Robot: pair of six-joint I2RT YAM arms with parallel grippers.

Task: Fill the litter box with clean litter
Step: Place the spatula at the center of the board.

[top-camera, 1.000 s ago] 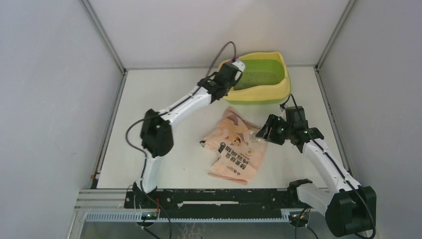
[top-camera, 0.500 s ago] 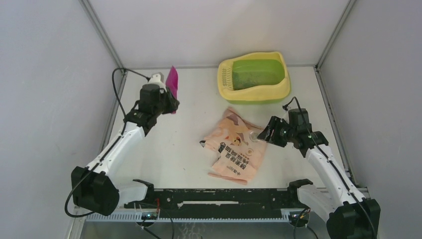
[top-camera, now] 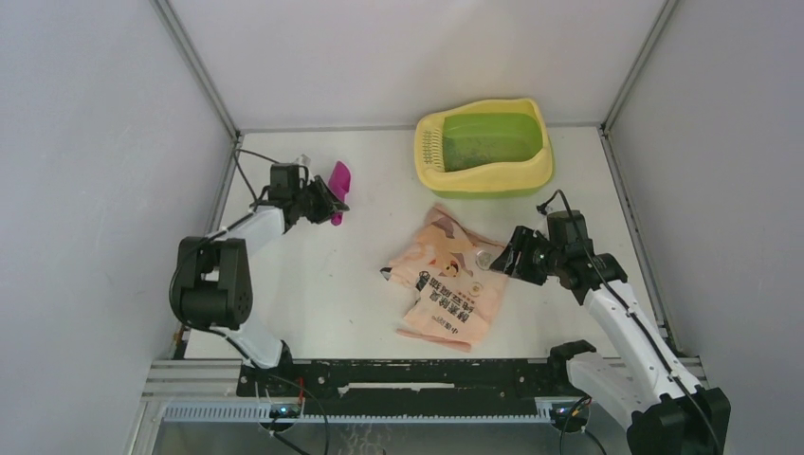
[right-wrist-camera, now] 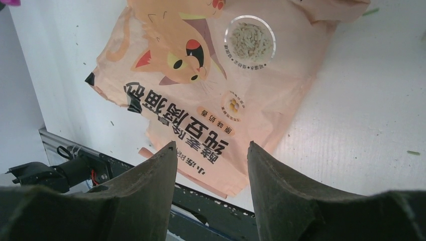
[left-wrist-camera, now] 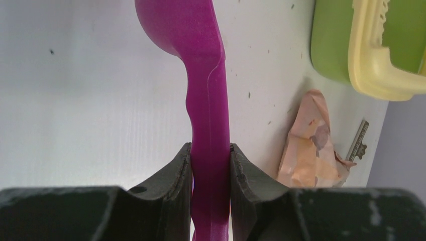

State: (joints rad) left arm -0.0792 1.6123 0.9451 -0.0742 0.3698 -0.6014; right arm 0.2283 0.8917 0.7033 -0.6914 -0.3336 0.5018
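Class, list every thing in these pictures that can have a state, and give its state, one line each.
litter box: upright, green basin mostly showing.
litter: a few specks loose on the table.
bag: lying flat, crumpled.
scoop: held by its handle.
left fingers: shut on the scoop.
right fingers: open, empty, above the bag.

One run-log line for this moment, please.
left gripper: shut on scoop | right gripper: open near bag | litter box: back, right of centre, unattended
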